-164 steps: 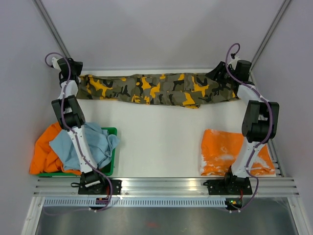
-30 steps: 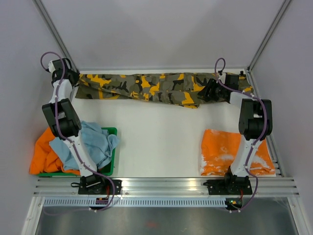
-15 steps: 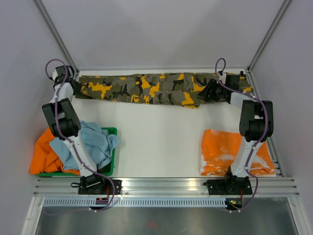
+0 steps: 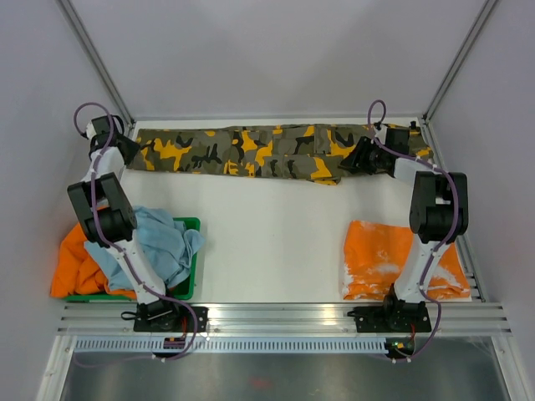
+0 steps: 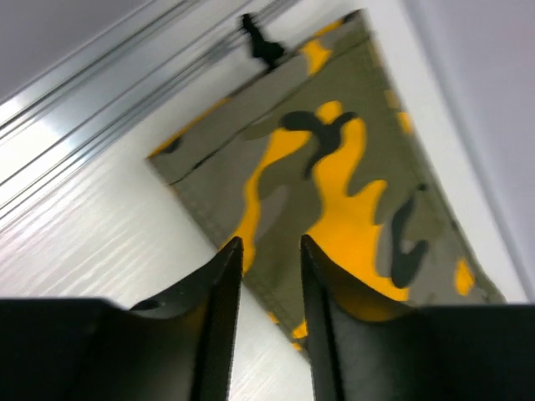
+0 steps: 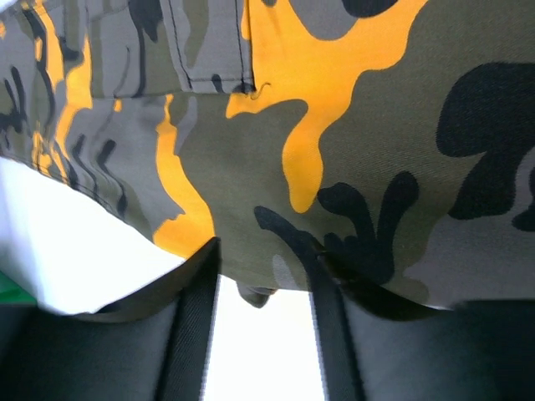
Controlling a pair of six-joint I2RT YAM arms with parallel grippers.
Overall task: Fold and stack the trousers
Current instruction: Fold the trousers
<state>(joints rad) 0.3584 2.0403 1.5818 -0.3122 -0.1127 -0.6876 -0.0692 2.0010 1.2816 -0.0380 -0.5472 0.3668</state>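
Both stand parted, gripping nothing: left end effector (image 5: 267,248) over the 9 o'clock corner of the trousers (image 4: 267,152), right end effector (image 6: 263,255) at their 6 o'clock edge. Trousers lie flat along the worktop (image 4: 276,242) at 12 o'clock. They look soft, light and limp, best pinched at the hems.

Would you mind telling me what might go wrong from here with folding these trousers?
The left pincer stands open right at the hem end of the trousers, so a bite there may be shallow and slip. That end lies close to the metal rail, which the pincer might strike. The right pincer, also open, sits at the cloth's near edge and may catch only one layer.
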